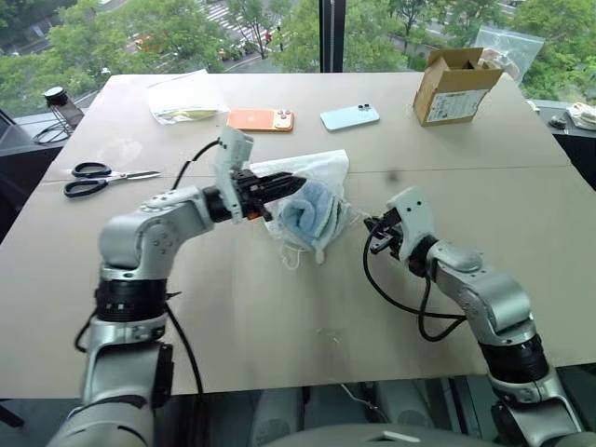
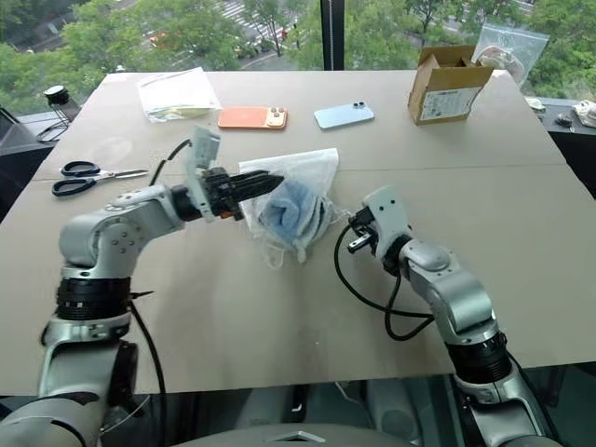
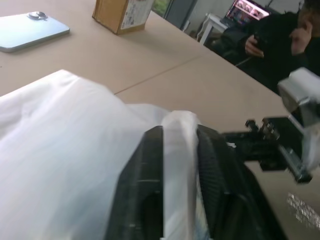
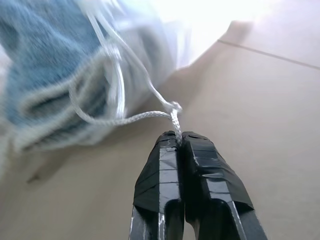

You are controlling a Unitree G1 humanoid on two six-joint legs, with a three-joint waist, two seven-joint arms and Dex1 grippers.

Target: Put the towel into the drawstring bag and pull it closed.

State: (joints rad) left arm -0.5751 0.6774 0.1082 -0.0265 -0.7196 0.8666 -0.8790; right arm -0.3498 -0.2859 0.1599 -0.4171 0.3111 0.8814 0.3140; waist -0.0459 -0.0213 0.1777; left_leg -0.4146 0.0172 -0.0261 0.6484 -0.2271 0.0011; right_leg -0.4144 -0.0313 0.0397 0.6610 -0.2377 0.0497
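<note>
A tan table stands before windows onto trees. Near its middle the drawstring bag (towel inside) has its mouth toward the right gripper, clamped on the cord. The left gripper pinches a fold of bag fabric, slightly parted.

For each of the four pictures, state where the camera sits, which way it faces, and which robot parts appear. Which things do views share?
Head views: look down over table; both arms visible.
Left wrist view: along left gripper, pinching drawstring bag; right gripper opposite.
Right wrist view: along right gripper, shut on cord; towel inside.
Shared: bag, blue phone, box.
</note>
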